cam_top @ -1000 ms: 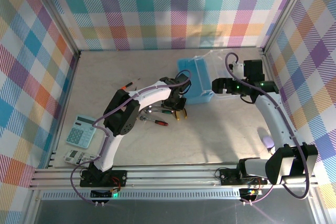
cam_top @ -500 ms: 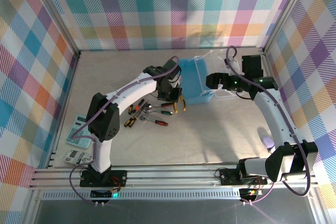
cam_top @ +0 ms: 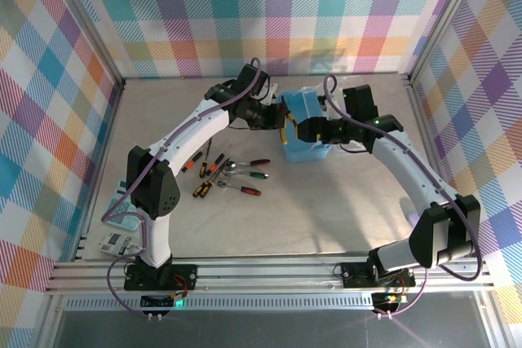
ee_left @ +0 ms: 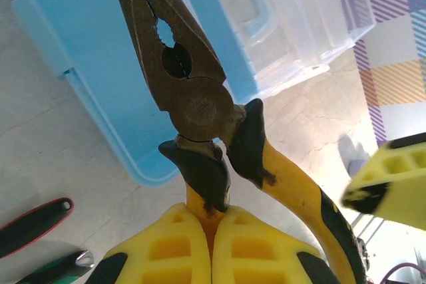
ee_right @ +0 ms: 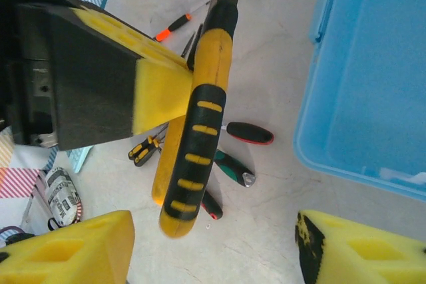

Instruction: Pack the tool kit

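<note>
My left gripper is shut on one handle of the yellow-handled pliers, holding them in the air at the near left edge of the light blue case. The clear lid lies open to the right of the case. From above, the left gripper and pliers hang at the case. My right gripper is right beside them. Its fingers stand open, and the pliers' free handle hangs between them, touching neither finger. Small screwdrivers and a red-handled wrench lie on the table.
A pale calculator and a white packet lie at the near left edge, by the left arm's base. Checked walls close the table at the back and both sides. Bare tabletop lies in front of the case.
My left arm has lifted the pliers from among the tools, almost straight up beside the case. My right gripper has moved left to them, its fingers narrowing.
</note>
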Available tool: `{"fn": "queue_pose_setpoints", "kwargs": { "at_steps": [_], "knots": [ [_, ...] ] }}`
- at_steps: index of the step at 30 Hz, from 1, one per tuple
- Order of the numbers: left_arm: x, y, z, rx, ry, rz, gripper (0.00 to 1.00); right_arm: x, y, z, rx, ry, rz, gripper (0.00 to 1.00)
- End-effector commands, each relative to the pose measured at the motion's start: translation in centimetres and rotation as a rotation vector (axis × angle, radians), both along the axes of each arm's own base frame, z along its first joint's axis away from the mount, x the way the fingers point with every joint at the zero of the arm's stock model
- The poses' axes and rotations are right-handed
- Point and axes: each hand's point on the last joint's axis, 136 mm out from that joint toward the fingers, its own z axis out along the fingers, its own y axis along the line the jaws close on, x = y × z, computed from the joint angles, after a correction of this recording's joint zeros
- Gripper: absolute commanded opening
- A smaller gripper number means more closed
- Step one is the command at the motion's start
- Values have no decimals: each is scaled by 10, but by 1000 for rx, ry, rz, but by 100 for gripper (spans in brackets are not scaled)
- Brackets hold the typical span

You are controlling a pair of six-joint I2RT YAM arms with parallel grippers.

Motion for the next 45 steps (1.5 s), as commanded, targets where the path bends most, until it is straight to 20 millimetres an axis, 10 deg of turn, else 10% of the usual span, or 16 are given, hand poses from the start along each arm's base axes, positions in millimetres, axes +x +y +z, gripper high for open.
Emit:
{"fn": "queue_pose_setpoints", "kwargs": {
  "at_steps": [1, 24, 26, 34, 39, 45],
  "knots": [
    [0, -11, 19, -68, -16, -31, 0, 14, 12, 18, 41, -47, 11, 60],
    [9, -4, 25, -85, -29, -31, 0, 26, 33, 5, 43, 4, 57, 10],
    [12, 4, 24, -73, -35, -19, 17, 29, 30, 6, 20, -10, 47, 1],
    [42, 125, 27, 38, -87, 224, 88, 54, 13, 4, -115, -36, 33, 0],
    [33, 203, -5, 217, -35, 359, 100, 74, -1, -22, -275, -6, 23, 0],
    [15, 224, -45, 274, 51, 399, 100, 90, -9, -51, -377, 36, 11, 0]
  ]
}}
